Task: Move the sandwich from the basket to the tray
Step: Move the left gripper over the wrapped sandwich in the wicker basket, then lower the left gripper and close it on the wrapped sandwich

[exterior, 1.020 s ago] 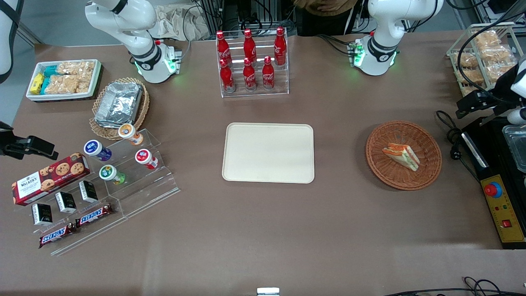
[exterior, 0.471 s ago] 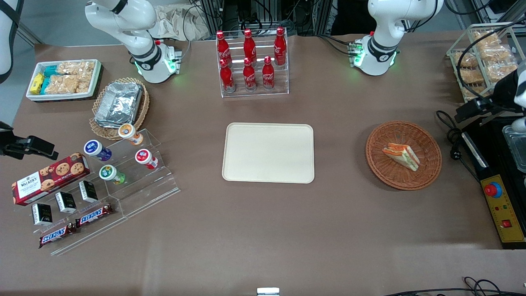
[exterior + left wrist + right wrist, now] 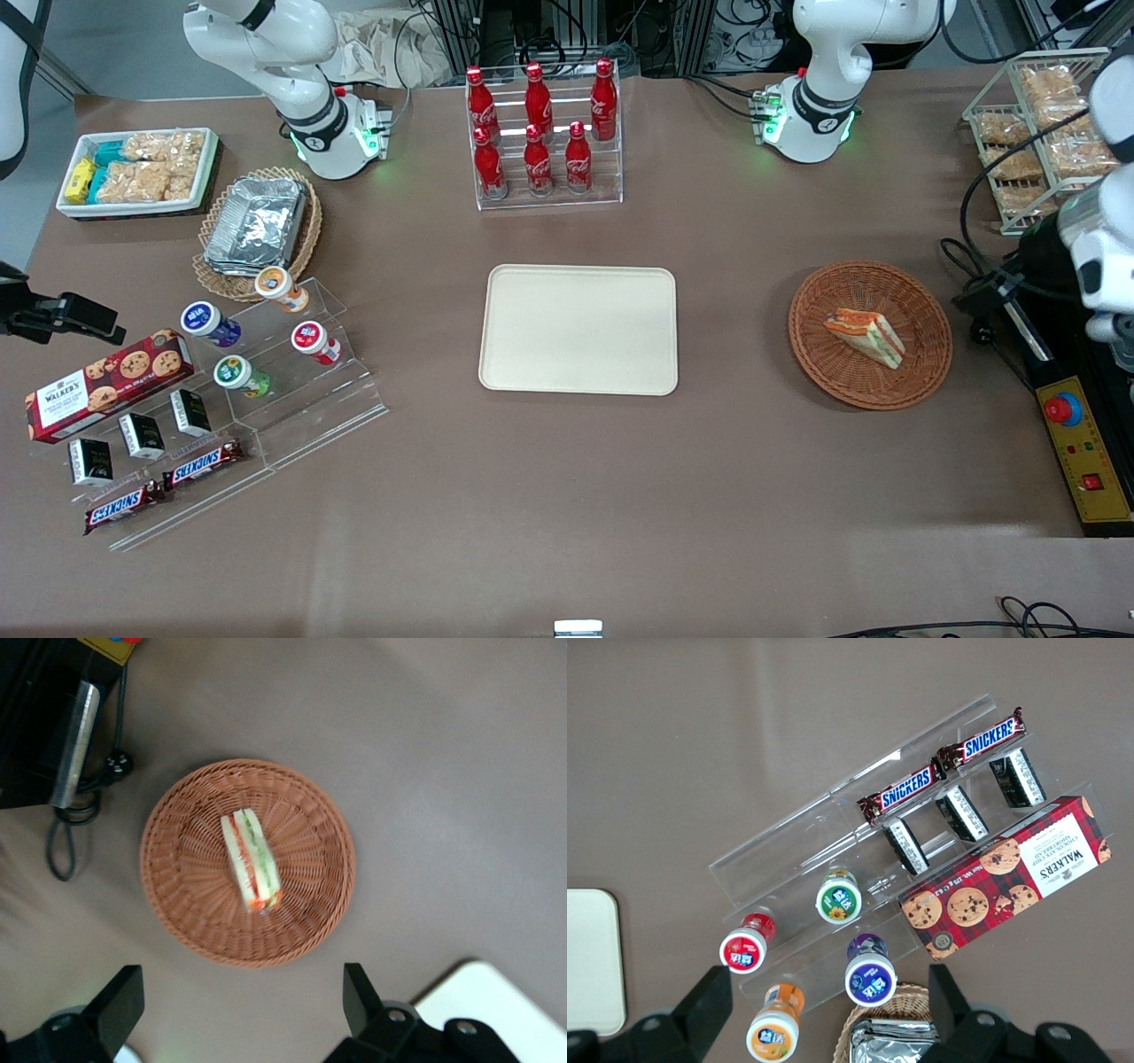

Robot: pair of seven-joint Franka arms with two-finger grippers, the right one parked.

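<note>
On my front view I start at the parked arm's end of the table (image 3: pixel 532 496): a white box of snack packets (image 3: pixel 137 171), a tan wicker basket with foil containers (image 3: pixel 257 226), and nearer the camera an acrylic stand with small jars (image 3: pixel 266 341), a Walkers cookie box (image 3: pixel 104 383) and Snickers bars (image 3: pixel 204 462). Mid-table I've got the rack of red cola bottles (image 3: pixel 542 133), and nearer the camera than that, the tray (image 3: pixel 578 330), cream-coloured, lying flat with nothing on it. Moving on toward the working arm's end, the basket (image 3: pixel 870 333) sits well apart from the tray, and the sandwich (image 3: pixel 865 337) lies in it, about in the middle, its orange-red and green layers showing. A black control box with a red button (image 3: pixel 1063 409) lies just past the basket. My wrist camera looks straight down: the gripper (image 3: pixel 241 1010) hangs above the basket rim (image 3: pixel 213 943), fingers (image 3: pixel 359 992) spread wide apart, holding nothing, not touching the sandwich (image 3: pixel 251 859).
</note>
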